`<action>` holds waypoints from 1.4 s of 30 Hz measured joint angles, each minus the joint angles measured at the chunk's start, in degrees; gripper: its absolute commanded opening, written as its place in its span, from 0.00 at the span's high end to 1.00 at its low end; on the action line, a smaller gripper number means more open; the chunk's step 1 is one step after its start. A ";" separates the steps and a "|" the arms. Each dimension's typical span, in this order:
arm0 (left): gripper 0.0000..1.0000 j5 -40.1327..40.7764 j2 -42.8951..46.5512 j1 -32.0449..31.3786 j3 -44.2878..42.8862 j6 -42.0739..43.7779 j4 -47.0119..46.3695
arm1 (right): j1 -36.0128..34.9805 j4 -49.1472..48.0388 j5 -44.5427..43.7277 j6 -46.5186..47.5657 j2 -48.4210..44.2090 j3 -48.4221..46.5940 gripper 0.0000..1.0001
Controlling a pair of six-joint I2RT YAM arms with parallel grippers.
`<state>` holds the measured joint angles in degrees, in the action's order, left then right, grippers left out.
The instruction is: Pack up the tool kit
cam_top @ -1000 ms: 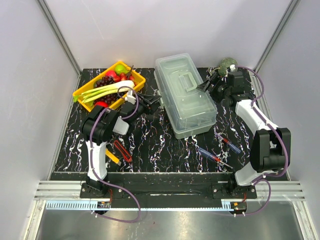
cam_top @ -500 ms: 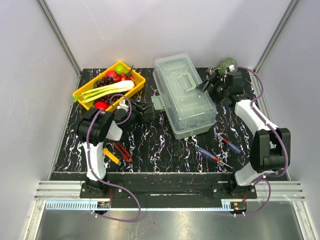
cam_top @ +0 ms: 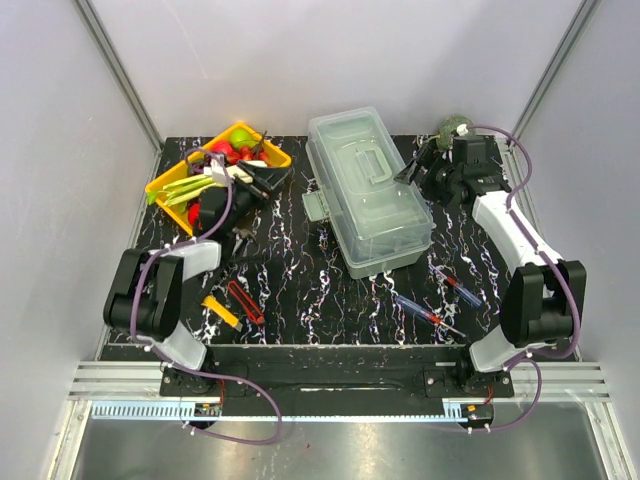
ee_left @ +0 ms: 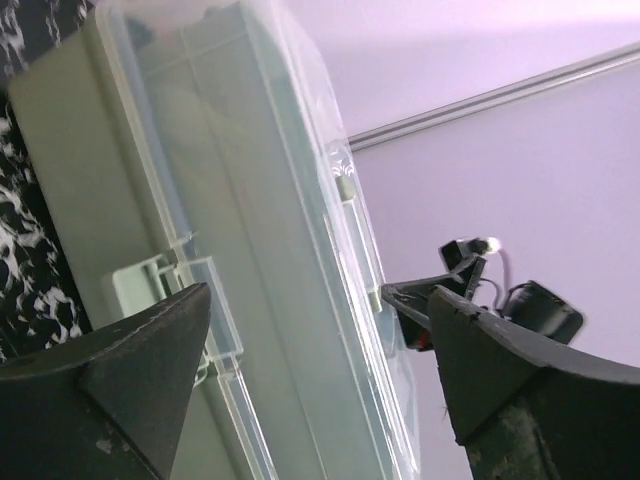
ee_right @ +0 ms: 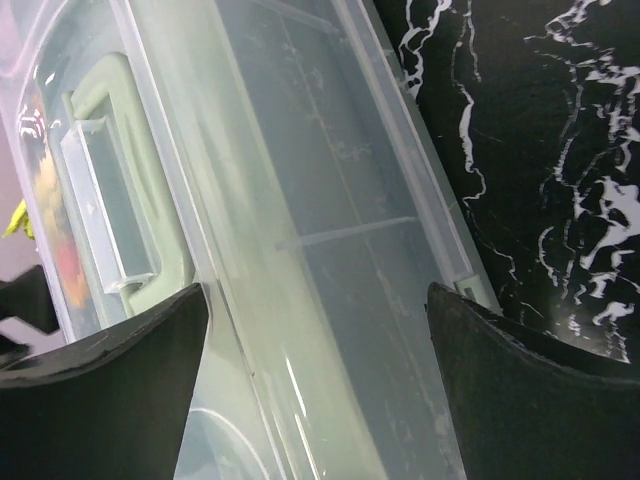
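Starting at the upper left of the overhead view, the yellow tray (cam_top: pixel 160 187) of fruit and vegetables sits on the black marbled counter (cam_top: pixel 300 270). The left pincer (cam_top: pixel 268 178) hangs over the tray's right-hand end, pointing toward the middle. Its wrist view shows the left pincer (ee_left: pixel 320 300) gaping wide with nothing gripped, only the box in the gap between its fingers (ee_left: pixel 150 350).

Lower left, the yellow cutters (cam_top: pixel 220 311) and red cutters (cam_top: pixel 245 301) lie side by side on the counter, near the arm's base.

Centre frame, there's the toolbox (cam_top: pixel 370 200), pale grey-green and set at a slant. Its clear lid (cam_top: pixel 365 165) is down, and a latch tab (cam_top: pixel 318 208) juts from its left side.

Lower right of the box, two small red and blue screwdrivers (cam_top: pixel 428 315) (cam_top: pixel 458 289) lie loose on the counter, apart from the box.

Upper right, the right pincer (cam_top: pixel 410 170) sits just beside the box's right side. Whether it touches, I can't tell. Up close, the right pincer (ee_right: pixel 315 290) is spread wide too, holding nothing, with the lid and its handle (ee_right: pixel 105 205) filling the gap.
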<state>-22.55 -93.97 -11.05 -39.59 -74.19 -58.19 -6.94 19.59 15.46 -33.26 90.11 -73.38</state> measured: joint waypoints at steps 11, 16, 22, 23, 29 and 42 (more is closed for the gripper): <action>0.01 3.41 12.66 -4.15 -20.57 23.54 40.61 | -0.24 6.01 -4.31 1.73 -6.82 -5.79 0.28; 0.01 3.30 12.57 -6.25 -26.91 27.54 50.84 | -2.16 5.57 -4.07 -2.03 -7.15 -7.85 0.29; 0.01 3.89 12.46 -8.52 -29.31 29.40 57.24 | -9.55 6.25 -8.87 -8.96 -5.05 -8.92 0.31; 0.01 4.02 12.46 -8.92 -29.46 29.64 58.31 | -10.45 6.51 -9.68 -9.94 -4.26 -9.42 0.31; 0.01 5.22 12.46 -10.29 -29.92 30.71 61.94 | -12.96 9.44 -17.75 -14.08 -0.63 -11.93 0.35; 0.01 7.06 12.50 -11.34 -30.45 32.41 65.29 | -13.77 11.32 -22.08 -18.60 5.27 -16.28 0.36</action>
<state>-15.49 -81.47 -22.39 -70.04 -41.78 7.09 -20.71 30.92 -6.61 -51.86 95.37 -89.67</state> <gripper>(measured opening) 0.988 0.644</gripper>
